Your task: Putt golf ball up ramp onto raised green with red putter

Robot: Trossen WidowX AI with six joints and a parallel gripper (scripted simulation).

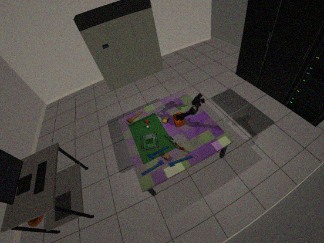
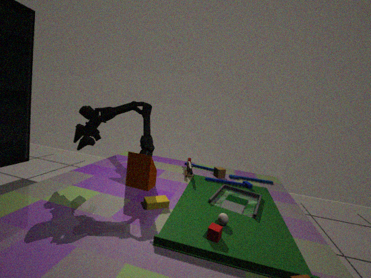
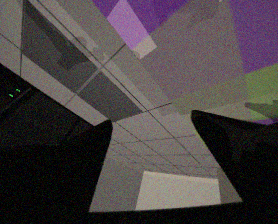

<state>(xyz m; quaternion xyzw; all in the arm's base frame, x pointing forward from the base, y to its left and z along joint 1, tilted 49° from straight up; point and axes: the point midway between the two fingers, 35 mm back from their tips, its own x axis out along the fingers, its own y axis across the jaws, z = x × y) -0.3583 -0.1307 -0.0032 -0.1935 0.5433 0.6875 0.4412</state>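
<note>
Tool (image 2: 85,138) wide open and holding nothing, I see it raised beyond the table (image 2: 30,250) edge, putter (image 2: 189,166) far off, ball (image 2: 223,218) beside red cube (image 2: 214,232)

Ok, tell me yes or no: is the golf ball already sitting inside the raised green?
No, the golf ball rests on the flat green mat beside the red block, outside the walled raised green.
</note>
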